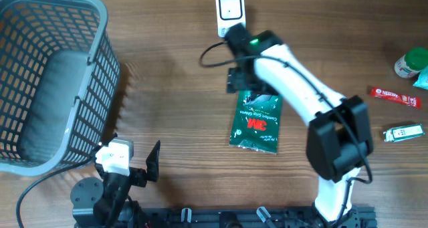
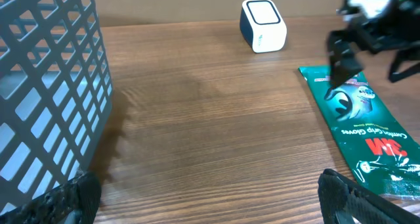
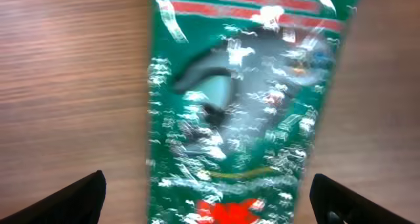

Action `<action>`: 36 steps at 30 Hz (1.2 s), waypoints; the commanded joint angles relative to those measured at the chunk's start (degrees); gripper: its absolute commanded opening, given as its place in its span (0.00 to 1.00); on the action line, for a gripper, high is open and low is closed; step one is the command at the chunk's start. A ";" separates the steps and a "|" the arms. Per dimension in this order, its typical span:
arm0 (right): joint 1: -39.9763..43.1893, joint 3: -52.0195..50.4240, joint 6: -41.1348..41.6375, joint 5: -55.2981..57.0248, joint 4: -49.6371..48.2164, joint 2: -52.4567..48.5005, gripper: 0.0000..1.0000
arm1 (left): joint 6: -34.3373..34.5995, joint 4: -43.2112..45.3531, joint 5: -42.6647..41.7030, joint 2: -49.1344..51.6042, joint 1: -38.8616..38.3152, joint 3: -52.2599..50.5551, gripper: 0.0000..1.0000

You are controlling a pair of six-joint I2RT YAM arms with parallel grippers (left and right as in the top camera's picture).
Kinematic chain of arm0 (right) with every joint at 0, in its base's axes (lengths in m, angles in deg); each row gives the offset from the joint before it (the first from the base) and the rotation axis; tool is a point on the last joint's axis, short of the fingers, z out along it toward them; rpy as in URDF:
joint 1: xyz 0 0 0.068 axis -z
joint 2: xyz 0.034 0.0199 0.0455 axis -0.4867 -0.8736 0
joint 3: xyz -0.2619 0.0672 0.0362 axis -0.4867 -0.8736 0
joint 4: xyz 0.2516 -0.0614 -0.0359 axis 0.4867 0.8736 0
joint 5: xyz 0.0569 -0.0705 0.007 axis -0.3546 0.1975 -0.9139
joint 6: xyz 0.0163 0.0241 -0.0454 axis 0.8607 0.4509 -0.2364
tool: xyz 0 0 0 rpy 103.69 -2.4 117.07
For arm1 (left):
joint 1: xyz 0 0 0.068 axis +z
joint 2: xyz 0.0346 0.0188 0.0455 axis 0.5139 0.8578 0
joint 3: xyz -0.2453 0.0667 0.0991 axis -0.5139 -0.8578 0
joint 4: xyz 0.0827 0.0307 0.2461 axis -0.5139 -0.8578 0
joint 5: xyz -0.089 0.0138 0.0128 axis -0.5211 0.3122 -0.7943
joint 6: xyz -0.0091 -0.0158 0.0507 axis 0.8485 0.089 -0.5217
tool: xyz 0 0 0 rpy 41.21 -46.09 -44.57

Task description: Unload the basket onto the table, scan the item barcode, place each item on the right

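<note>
Two sets of fingers to account for, taken from the left of the overhead frame across. At upper left, a grey basket (image 1: 53, 74), tall-walled, something to stay clear of. Beside its lower corner, at lower left, the left fingers (image 2: 210, 207): spread wide, holding nothing, over bare counter (image 1: 174, 107), well apart from the task's thing.

At top centre, the white scanner (image 1: 230, 7), standing close to the frame's top edge. Just under it, the right fingers (image 3: 210, 204): fully apart, gripping nothing, hovering over the top end of the green glove packet (image 1: 255, 121). Packet flat on the counter at frame centre, printed face up, near the scanner yet not touching it. No sight of a barcode on that face; likely on the underside, though impossible to tell.

Judged step: pickup not yet made, scan not yet done. Next move, by that reading: lower, close across the packet's middle, lift, turn the hidden side toward the scanner's window. Thin, crinkly film by the look of it, so probably a squeeze across the packet's body.

Plenty of open wood between basket and packet for swinging it round; tighter up toward the scanner. At right, a green-capped bottle (image 1: 409, 62), a red sachet (image 1: 394, 96) and a small white-and-green item (image 1: 404, 132), well apart from the packet, close to the frame's right edge.
</note>
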 commanded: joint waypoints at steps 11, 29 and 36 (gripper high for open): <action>-2.38 0.02 14.21 11.21 -1.05 -11.87 1.00 | 0.57 0.13 -0.68 -0.37 -0.26 -0.35 1.00; 7.06 -14.56 -14.73 -35.15 -8.94 -20.79 0.05 | 0.57 0.13 -0.68 -0.37 -0.26 -0.35 1.00; 7.80 -8.22 -31.36 -62.51 -9.86 -7.85 0.05 | 0.57 0.09 -0.68 -0.37 -0.26 -0.35 1.00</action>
